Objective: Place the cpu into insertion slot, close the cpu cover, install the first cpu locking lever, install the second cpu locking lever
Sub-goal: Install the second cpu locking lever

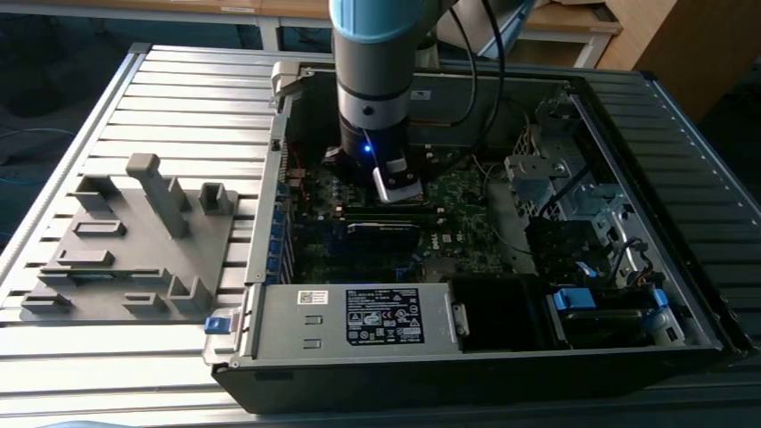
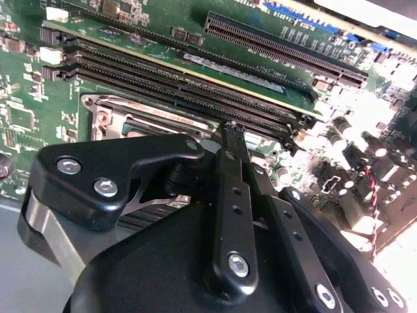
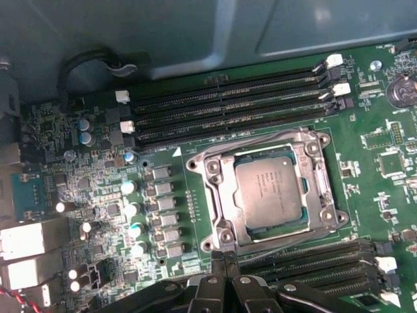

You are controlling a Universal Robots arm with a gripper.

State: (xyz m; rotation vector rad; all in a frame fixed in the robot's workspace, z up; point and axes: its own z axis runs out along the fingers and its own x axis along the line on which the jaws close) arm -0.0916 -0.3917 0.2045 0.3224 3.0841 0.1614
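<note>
Green board around silvery cpu [image 3: 269, 192]

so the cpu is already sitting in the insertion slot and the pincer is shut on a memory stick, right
Partly. The cpu does sit in the insertion slot, with the cpu cover down around it, as the first wrist view shows. But the pincer holds no memory stick: both wrist views show its fingers closed together with nothing between them, beside the socket.
</note>
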